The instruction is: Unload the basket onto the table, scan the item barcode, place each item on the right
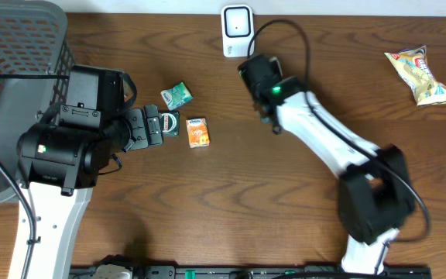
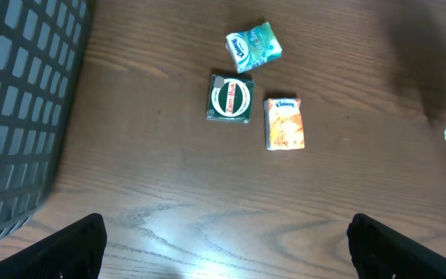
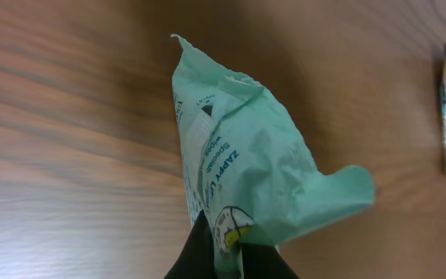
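Seemingly mid-presentation, my right tool [image 3: 223, 252] was pinched shut on the green wipes packet [image 3: 246, 155], held above the surface [image 1: 207, 217] near the white scanner [image 1: 237, 29], my left tool [image 2: 227, 252] gaping empty, and next I judged the packet's barcode needed turning squarely toward the scanner's face.

The table [image 1: 231, 201] is brown with darker wood grain. The wrapper [image 3: 246, 163] is mint green with dark print and a yellow-and-white emblem. The scanner [image 1: 237, 29] is white and the basket [image 1: 6, 46] a dark grey grid. The sachet [image 2: 253, 46] is teal and white, the square pack [image 2: 231, 99] dark green with a white ring, and the small box [image 2: 284, 124] orange and white.
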Robot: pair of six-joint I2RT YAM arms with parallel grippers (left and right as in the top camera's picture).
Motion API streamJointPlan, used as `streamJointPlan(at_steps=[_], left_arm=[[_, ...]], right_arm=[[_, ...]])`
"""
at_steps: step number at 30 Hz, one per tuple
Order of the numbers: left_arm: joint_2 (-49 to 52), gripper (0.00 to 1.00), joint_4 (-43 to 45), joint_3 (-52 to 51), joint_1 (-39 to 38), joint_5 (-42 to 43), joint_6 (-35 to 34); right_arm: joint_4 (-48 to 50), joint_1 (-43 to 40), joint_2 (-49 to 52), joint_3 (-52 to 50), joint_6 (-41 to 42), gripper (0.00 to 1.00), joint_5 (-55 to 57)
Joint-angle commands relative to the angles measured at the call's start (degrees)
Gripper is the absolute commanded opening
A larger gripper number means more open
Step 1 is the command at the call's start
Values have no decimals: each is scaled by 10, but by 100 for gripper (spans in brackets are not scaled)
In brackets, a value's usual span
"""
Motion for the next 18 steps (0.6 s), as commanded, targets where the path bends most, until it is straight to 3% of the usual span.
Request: streamJointPlan(at_steps=[1,8,11,17,18], left_arm=[[-1,98,0,6,-1,-5,1],[-1,98,0,6,-1,-5,1],[-1,98,0,6,-1,-5,1],[-1,98,0,6,-1,-5,1],[-1,98,0,6,-1,-5,1]], right_arm=[[-8,10,52,-5,-10,1,113],[-40,44,72,-4,6,12,81],[-48,64,60,-1,6,35,16],[-81,82,23,45,58,36,-80],[-89,79,10,61,62,42,-80]])
